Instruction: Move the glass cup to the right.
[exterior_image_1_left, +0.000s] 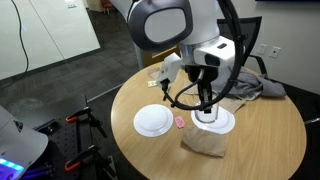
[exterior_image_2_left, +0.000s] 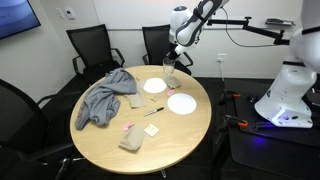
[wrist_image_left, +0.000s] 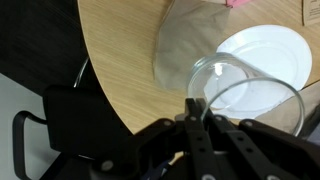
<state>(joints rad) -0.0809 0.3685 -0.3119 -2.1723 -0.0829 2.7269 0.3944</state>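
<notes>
The glass cup (wrist_image_left: 215, 72) is a small clear tumbler. In the wrist view its round rim shows over a white plate (wrist_image_left: 268, 55). My gripper (wrist_image_left: 197, 112) is shut on the cup's wall, one finger inside and one outside. In an exterior view the gripper (exterior_image_2_left: 170, 58) holds the cup (exterior_image_2_left: 169, 69) in the air above the table's far side. In an exterior view the gripper (exterior_image_1_left: 205, 100) hangs over the white plate by the tan napkin; the cup is hard to make out there.
The round wooden table (exterior_image_2_left: 100, 140) carries two white plates (exterior_image_2_left: 154, 86) (exterior_image_2_left: 181, 103), a grey cloth (exterior_image_2_left: 105, 95), a tan napkin (exterior_image_2_left: 131, 142), a small pink item (exterior_image_2_left: 127, 127) and a pen (exterior_image_2_left: 153, 111). Black chairs (exterior_image_2_left: 90, 45) stand round it. My arm's white base (exterior_image_2_left: 290, 85) stands beside the table.
</notes>
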